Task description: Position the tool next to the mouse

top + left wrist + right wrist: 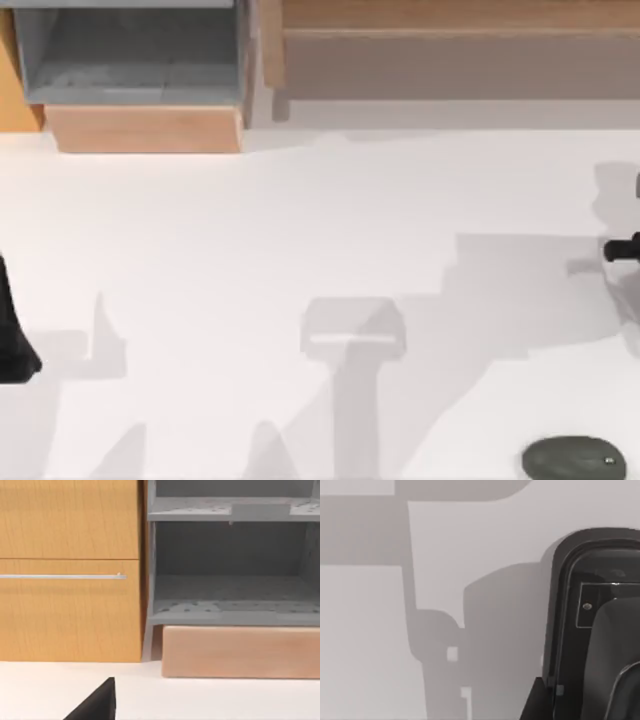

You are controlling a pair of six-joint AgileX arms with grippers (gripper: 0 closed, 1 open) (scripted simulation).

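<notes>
From above I see the small flat dark grey-green oval mouse (574, 460), mottled, with a tiny white dot near its right end, lying on the plain white surface (250, 250) at the near right corner. Nothing touches it.

My left arm (12, 335) shows as a dark shape at the left edge of the surface, about midway down, well apart from the mouse. My right arm (625, 248) pokes in as a short black part at the right edge, above the mouse and clear of it. I cannot tell how the jaws of either one stand.

At the far left stands a grey open shelf unit (130, 50) on a pale wooden base block (145, 128); a long light wooden board (460, 50) runs along the far edge to its right.

My left wrist view looks at an orange-brown wooden cabinet front (70, 570) with a thin silver bar handle (62, 576), the grey shelf unit beside it, and a black wedge of the arm at the near edge.

My right wrist view shows the white surface crossed by grey shadows, and a black, glossy, rounded object with a raised rim (600, 620); I cannot say what it is.
</notes>
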